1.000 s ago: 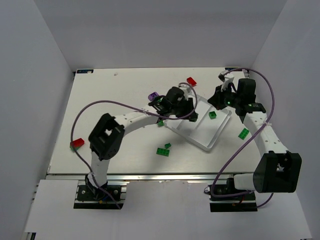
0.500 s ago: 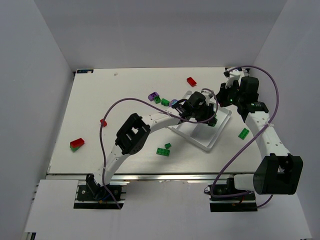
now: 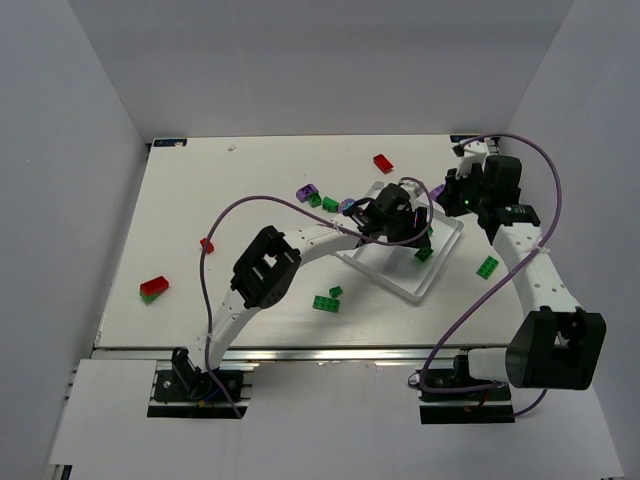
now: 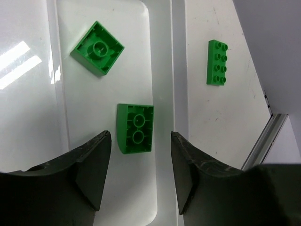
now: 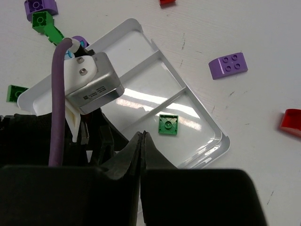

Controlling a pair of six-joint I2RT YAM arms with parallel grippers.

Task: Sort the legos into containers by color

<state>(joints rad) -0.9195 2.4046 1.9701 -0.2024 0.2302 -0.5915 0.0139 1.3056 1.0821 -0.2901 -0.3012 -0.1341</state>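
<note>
The white tray (image 3: 405,280) lies at the table's middle right. My left gripper (image 3: 408,222) hangs over it, open and empty. In the left wrist view a green lego (image 4: 136,128) lies upside down in the tray's outer compartment (image 4: 94,155), just beyond my left gripper (image 4: 140,160). A second green lego (image 4: 98,47) lies farther along. My right gripper (image 5: 142,136) is shut and empty, above the tray's far end; it also shows in the top view (image 3: 455,197). Its view shows one green lego (image 5: 168,125) in the tray (image 5: 207,150).
Loose legos lie on the table: green (image 3: 325,302), green (image 3: 487,266), green (image 3: 330,204), red (image 3: 155,287), red (image 3: 383,162), purple (image 3: 306,191). A purple lego (image 5: 228,66) and a red one (image 5: 291,122) lie beyond the tray. A green brick (image 4: 217,62) lies outside the rim.
My left gripper is still over the tray, and a green lego lies free under its open jaws. My right gripper has shifted slightly right.
</note>
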